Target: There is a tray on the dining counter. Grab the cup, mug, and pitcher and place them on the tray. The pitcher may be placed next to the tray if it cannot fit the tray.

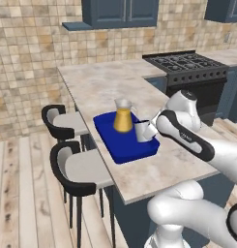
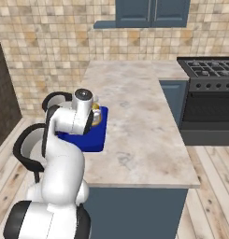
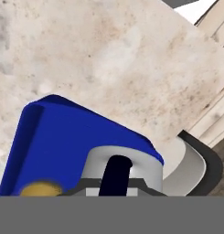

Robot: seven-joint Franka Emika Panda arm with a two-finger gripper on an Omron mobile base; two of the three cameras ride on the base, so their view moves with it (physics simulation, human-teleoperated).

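Illumination even and bright in both base views, diffuse, no single source apparent; shadows faint, a soft dark patch under the dining counter (image 1: 139,181) overhang by the bar stools (image 1: 76,169); no glare on the stone; rendering slightly soft throughout. Hand view mostly sharp at close range; the tray (image 3: 54,137) edges crisp.

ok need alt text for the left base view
A blue tray on a beige marbled dining counter holds a glass pitcher with an orange-yellow lower half and a mug, with the white robot arm reaching in at the mug. Two black-and-grey stools stand alongside, a stove behind.
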